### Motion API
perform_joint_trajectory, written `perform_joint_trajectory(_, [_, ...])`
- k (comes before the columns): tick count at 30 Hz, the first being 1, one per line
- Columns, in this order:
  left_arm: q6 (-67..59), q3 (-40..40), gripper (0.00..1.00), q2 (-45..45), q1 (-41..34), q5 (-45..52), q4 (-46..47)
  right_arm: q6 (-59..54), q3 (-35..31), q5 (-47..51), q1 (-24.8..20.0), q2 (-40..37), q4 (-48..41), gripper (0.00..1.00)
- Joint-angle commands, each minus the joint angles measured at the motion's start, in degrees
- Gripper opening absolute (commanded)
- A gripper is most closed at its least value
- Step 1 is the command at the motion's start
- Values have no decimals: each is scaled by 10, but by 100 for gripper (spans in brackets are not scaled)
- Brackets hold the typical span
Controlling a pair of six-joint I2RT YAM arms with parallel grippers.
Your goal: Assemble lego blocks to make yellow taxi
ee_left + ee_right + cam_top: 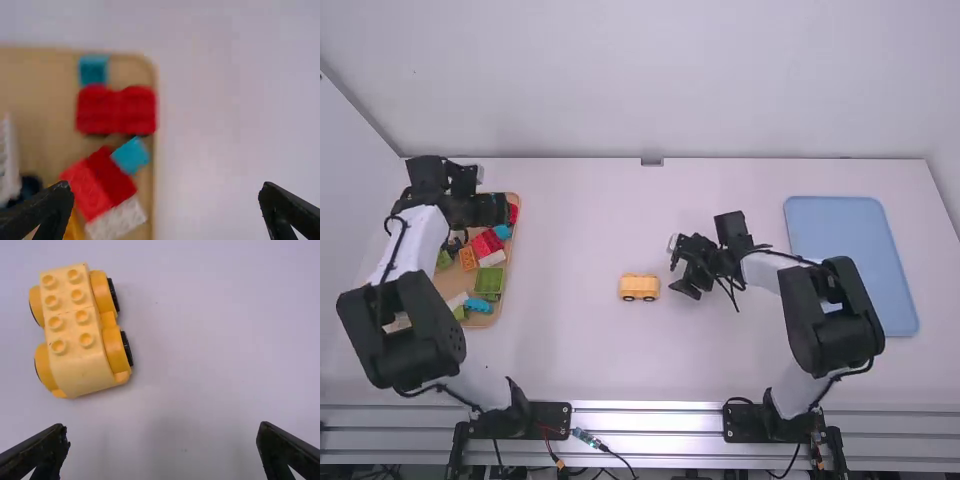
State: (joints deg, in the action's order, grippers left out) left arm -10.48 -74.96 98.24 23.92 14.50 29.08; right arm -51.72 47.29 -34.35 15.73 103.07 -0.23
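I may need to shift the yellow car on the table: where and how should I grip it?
I'd come straight down over the yellow car with the open right gripper, one finger on each long side near mid-length, between the wheels. The studs face up and the sides run roughly parallel, whereas one end slopes, so an end-to-end pinch might slip.

Robotics lab: robot arms (420, 245) are mounted at aluminium rail (645, 422); white table (570, 340) is backed by white wall (650, 80).
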Motion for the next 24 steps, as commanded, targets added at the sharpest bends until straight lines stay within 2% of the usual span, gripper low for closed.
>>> perform_joint_trajectory(1, [81,-62,99,68,15,-42,62,9,3,14,10,-10,-2,99])
perform_joint_trajectory(2, [81,-67,99,72,16,-41,68,9,3,14,11,-10,-2,99])
perform_joint_trajectory(3, [80,-107,99,104,17,-43,113,9,3,14,14,-10,0,99])
perform_joint_trajectory(8, [116,-259,99,212,15,-164,261,9,3,14,19,-10,3,99])
perform_joint_trajectory(12, [95,-322,99,256,15,-170,304,9,3,14,8,-10,4,99])
perform_joint_trajectory(19, [100,-309,99,264,23,-194,330,9,3,14,-1,-10,19,99])
perform_joint_trajectory(24, [123,-259,99,263,33,-228,291,9,3,14,0,-10,28,99])
